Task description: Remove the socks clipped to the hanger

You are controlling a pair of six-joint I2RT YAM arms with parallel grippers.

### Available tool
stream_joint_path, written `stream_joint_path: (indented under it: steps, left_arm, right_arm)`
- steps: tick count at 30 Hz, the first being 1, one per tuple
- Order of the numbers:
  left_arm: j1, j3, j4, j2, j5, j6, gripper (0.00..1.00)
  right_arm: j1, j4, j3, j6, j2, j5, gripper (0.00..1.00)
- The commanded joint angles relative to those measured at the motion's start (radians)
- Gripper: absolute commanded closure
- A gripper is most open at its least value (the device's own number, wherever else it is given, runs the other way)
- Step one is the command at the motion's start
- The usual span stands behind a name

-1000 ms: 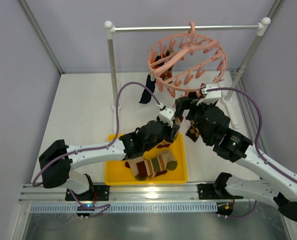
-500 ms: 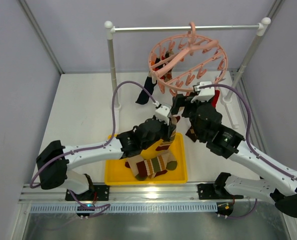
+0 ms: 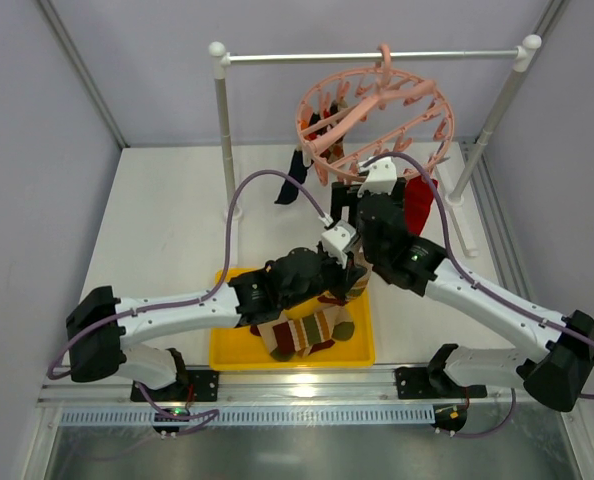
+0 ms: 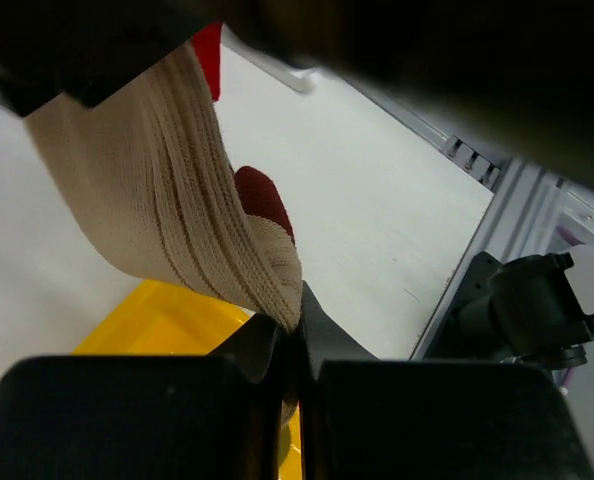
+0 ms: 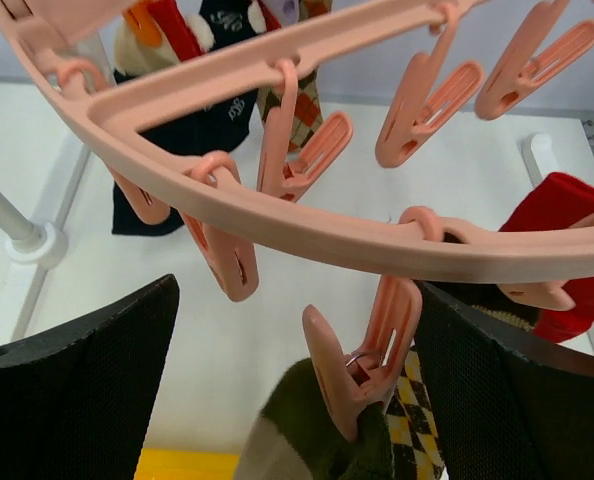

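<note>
The pink ring hanger (image 3: 377,120) hangs from the rail. In the right wrist view its rim (image 5: 327,232) runs across the frame. My right gripper (image 3: 362,200) is open just under the rim, its fingers (image 5: 87,370) on either side of a pink clip (image 5: 377,360). That clip grips the green cuff of a striped sock (image 5: 317,440). My left gripper (image 4: 299,325) is shut on the lower tan end of that sock (image 4: 177,200), above the tray. An argyle sock (image 5: 422,420), a red sock (image 3: 418,205) and a navy sock (image 3: 295,180) hang clipped.
A yellow tray (image 3: 227,345) near the table's front holds a striped sock (image 3: 307,332). The white-and-metal rail stand (image 3: 222,120) carries the hanger, with posts left and right. Both arms cross under the ring.
My right gripper has dropped and moved left, from beside the argyle sock to the clip under the rim. My left gripper has stayed at about the same height, still holding the sock.
</note>
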Motion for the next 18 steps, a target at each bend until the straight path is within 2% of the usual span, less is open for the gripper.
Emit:
stream_joint_path:
  steps: [1, 12, 13, 15, 16, 17, 18]
  left_arm:
    - [0.003, 0.027, 0.049, -0.035, 0.057, 0.044, 1.00]
    - [0.003, 0.030, 0.048, -0.023, 0.053, 0.049, 1.00]
    - [0.003, 0.030, 0.048, -0.021, 0.050, 0.049, 1.00]
    - [0.003, 0.030, 0.048, -0.021, 0.048, 0.052, 1.00]
    - [0.003, 0.031, 0.046, -0.020, 0.047, 0.052, 1.00]
    - [0.003, 0.031, 0.045, -0.018, 0.045, 0.053, 1.00]
    - [0.003, 0.033, 0.043, -0.015, 0.039, 0.055, 1.00]
  right_arm:
    - [-0.036, 0.032, 0.000, 0.018, -0.004, -0.034, 0.05]
    - [-0.052, 0.069, -0.004, -0.013, -0.006, -0.042, 0.07]
    - [-0.050, 0.071, -0.006, -0.017, -0.006, -0.042, 0.19]
    - [-0.053, 0.074, -0.013, -0.021, -0.010, -0.039, 0.28]
    - [-0.052, 0.072, -0.016, -0.025, -0.021, -0.042, 0.39]
    - [-0.053, 0.074, -0.020, -0.027, -0.026, -0.044, 0.45]
    - [-0.052, 0.101, -0.023, -0.034, -0.036, -0.047, 0.63]
